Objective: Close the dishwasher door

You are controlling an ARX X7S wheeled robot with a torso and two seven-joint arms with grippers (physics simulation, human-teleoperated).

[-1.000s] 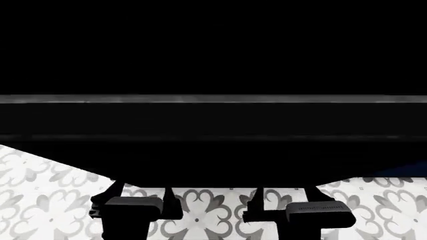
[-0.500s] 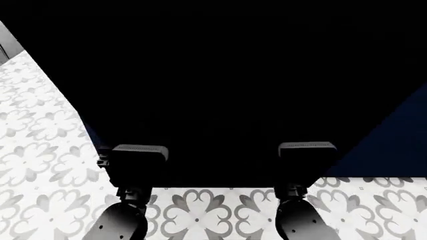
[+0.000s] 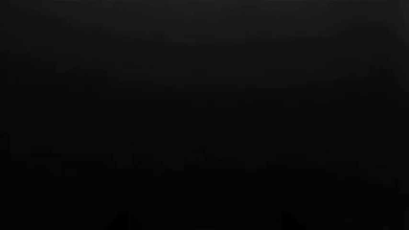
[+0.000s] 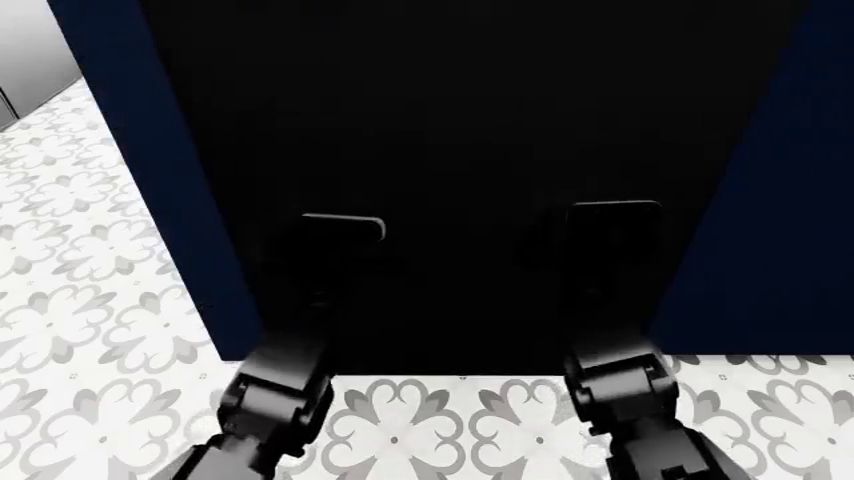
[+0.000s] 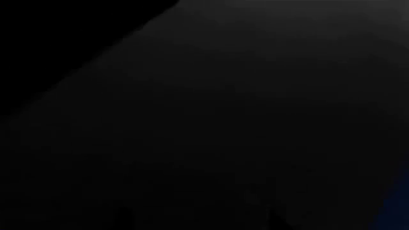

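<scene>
The dishwasher door (image 4: pixel 467 120) is a plain black panel standing nearly upright between navy cabinet fronts in the head view. Both of my arms reach forward to it. My left gripper (image 4: pixel 342 232) and right gripper (image 4: pixel 611 222) sit against its lower half, about a hand's width apart from each side edge. Their fingers merge with the black surface, so I cannot see how the jaws stand. The left wrist view shows only the black door (image 3: pixel 204 115). The right wrist view is mostly filled by the same door (image 5: pixel 243 124), dim and featureless, with a strip of navy cabinet at the lower right.
Navy cabinet panels flank the door at left (image 4: pixel 160 180) and right (image 4: pixel 774 230). Patterned grey-and-white floor tiles (image 4: pixel 94 300) lie below and to the left. A grey appliance side (image 4: pixel 27 50) shows at the far upper left.
The door has swung up from leaning partly open towards me to nearly upright. Both arms have stretched forward and up with it, and the navy cabinets now show at both sides.
</scene>
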